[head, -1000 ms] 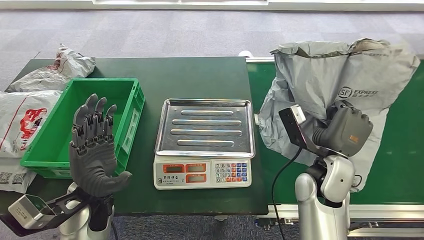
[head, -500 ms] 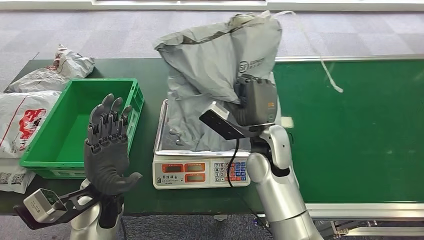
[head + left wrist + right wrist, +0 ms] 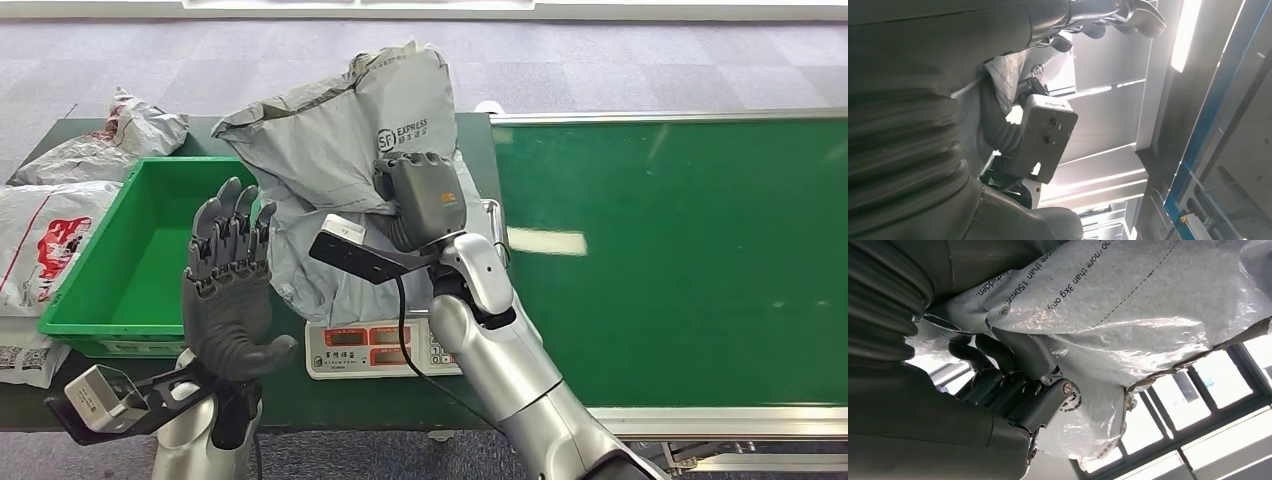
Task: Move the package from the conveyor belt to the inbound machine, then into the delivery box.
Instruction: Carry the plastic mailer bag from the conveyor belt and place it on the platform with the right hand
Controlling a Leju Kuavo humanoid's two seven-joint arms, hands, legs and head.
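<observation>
Package (image 3: 330,160) held aloft in the head view, the right hand (image 3: 425,200) clamped on its lower middle, bag standing roughly upright above the scale (image 3: 390,348) and leaning toward the green crate (image 3: 110,270), while the left hand (image 3: 228,290) waits beside it with fingers (image 3: 232,215) spread, holding nothing, nearer the crate on the dark green surface (image 3: 330,395) by the belt (image 3: 680,250). Left wrist view looks up past the bag to ceiling lights. Right wrist view shows dark fingers (image 3: 990,352) dug into the crinkled plastic, windows beyond.
</observation>
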